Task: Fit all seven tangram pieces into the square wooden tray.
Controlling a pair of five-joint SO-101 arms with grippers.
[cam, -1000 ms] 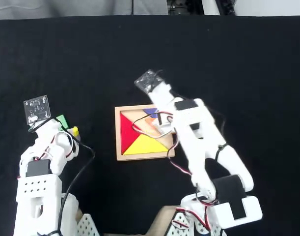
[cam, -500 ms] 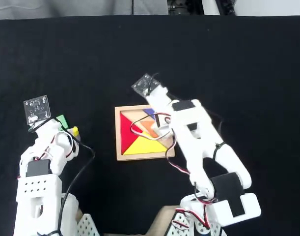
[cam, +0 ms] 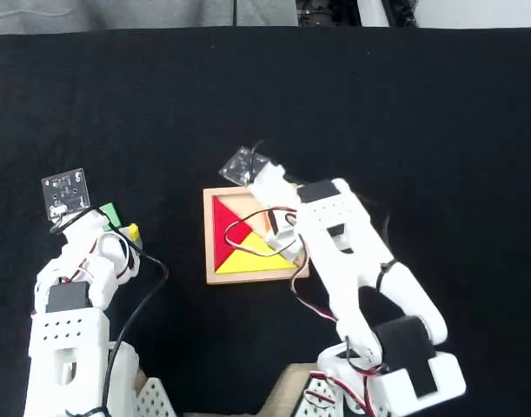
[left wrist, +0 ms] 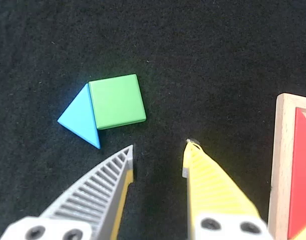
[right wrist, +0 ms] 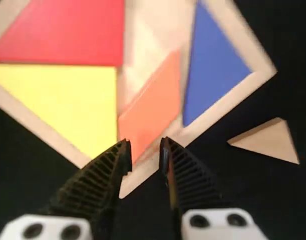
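Note:
The square wooden tray (cam: 211,261) holds a red triangle (right wrist: 67,32), a yellow triangle (right wrist: 62,105) and a blue triangle (right wrist: 213,65). My right gripper (right wrist: 143,146) hangs over the tray, its jaws nearly together on a corner of the orange parallelogram (right wrist: 153,107), which lies slanted between the yellow and blue pieces. In the high view the right arm (cam: 321,213) covers the tray's right half. My left gripper (left wrist: 159,152) is open above bare cloth, close to a green square (left wrist: 116,101) and a small blue triangle (left wrist: 80,119) that touch each other.
A plain wood-coloured triangle (right wrist: 268,142) lies on the black cloth just outside the tray's rim (right wrist: 233,37). The tray's edge (left wrist: 282,165) stands beside my left gripper. Black cloth stretches wide behind and to both sides of the tray.
The right arm has moved a little over the tray, and the orange parallelogram has gone out of sight under it in the high view. The left arm has kept still.

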